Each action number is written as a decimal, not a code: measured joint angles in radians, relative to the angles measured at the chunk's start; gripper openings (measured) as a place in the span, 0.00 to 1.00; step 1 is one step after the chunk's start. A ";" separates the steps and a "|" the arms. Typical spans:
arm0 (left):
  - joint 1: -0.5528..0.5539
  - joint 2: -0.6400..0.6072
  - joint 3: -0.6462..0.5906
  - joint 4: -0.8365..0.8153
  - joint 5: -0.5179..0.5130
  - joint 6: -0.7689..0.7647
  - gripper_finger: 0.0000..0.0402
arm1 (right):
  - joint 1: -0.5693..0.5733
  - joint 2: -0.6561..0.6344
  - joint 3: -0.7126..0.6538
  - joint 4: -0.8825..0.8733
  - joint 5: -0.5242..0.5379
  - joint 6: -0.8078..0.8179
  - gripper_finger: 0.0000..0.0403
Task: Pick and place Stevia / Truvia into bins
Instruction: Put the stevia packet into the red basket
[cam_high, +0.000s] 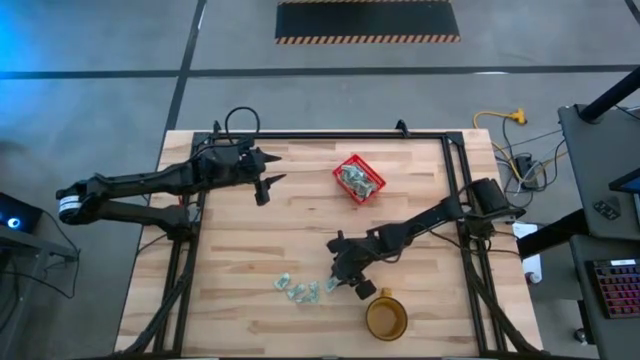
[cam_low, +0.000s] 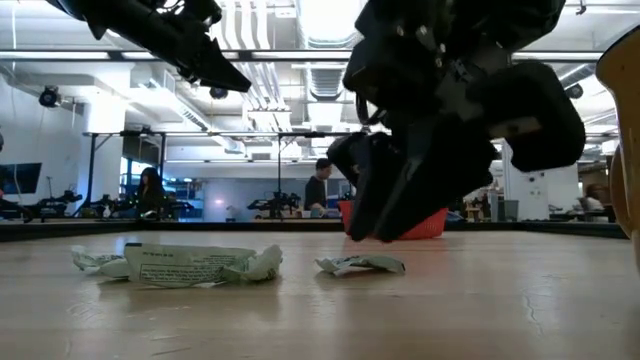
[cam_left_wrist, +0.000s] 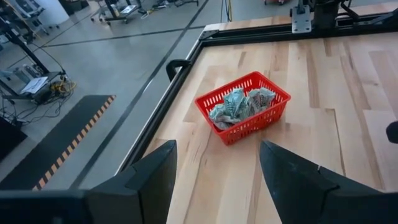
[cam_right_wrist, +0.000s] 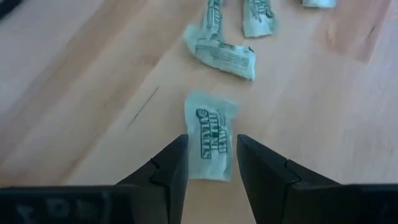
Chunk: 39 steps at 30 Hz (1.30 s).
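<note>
The red basket (cam_high: 359, 180) stands at the table's far middle and holds several pale green and white sachets (cam_left_wrist: 239, 104). More sachets (cam_high: 300, 290) lie flat on the wood near the near edge, also seen in the low view (cam_low: 180, 265). My right gripper (cam_right_wrist: 211, 138) is down at the table over the rightmost loose sachet (cam_right_wrist: 210, 118). It is open, with one finger on each side of the sachet's near end. My left gripper (cam_high: 265, 185) hovers open, left of the basket and above the table. My right gripper comes slanting down from the table's right, its fingers (cam_right_wrist: 174, 163) lying along the sachet and standing close to both long edges of its near end (cam_right_wrist: 211, 168). Whether they touch it, I cannot tell. The sachet lies flat on the table.
A round amber cup (cam_high: 385, 318) stands just right of the right gripper, near the table's near edge. A black frame (cam_high: 455, 190) runs along the table's far, left and right sides. Bare wood lies between the basket and the loose sachets.
</note>
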 joint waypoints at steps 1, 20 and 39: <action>0.000 0.000 0.000 0.001 0.000 0.000 0.53 | 0.000 0.013 0.007 0.001 0.000 0.001 0.32; -0.002 0.005 -0.007 -0.001 0.001 -0.002 0.53 | -0.007 0.091 0.132 -0.174 0.001 -0.017 0.21; -0.002 0.005 -0.038 0.001 0.006 -0.027 0.53 | -0.090 -0.150 0.139 -0.481 0.387 -0.047 0.05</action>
